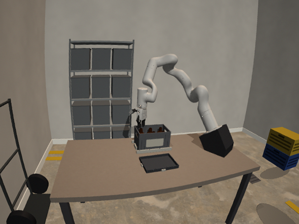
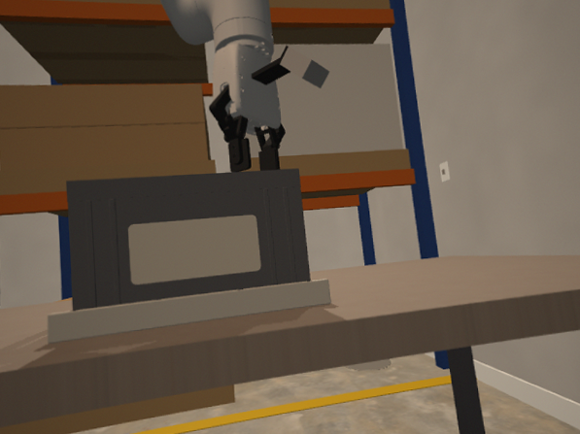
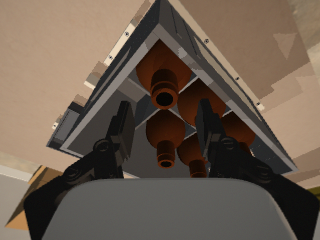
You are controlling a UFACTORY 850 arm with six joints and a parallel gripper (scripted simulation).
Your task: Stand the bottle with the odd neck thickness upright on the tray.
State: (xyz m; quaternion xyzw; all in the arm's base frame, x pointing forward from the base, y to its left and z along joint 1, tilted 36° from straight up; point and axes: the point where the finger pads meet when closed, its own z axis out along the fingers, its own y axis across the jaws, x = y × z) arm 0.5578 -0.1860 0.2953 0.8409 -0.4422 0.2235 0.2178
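Bottles in glossy reddish-brown, five of them in the wrist view, and they're all standing in the crate! Round shoulders there, sweeping up into slim cylindrical necks with a raised band at the lip; the long axes run vertical, mouths to the ceiling. Two dark round mouths show plainly, while the black fingers and the housing partly cover other bottles. Which neck is the odd one? Can't tell from here.

And here's the gripper, pointing straight down over one end of the crate, fingers roughly two-thirds open, with nothing in their grasp. Flat black pads face each other across a generous gap.

Look at that crate: dark grey, smooth and boxy, straight-walled, with upright ribs and thin dividers inside. Its long sides carry a pale label panel with rounded corners, and no lettering can be read on it. Pale rails hug the foot.

Over to the tray, a shallow black rectangle with a raised rim and little pale brackets, lying flat beside the crate on the matte brown tabletop!
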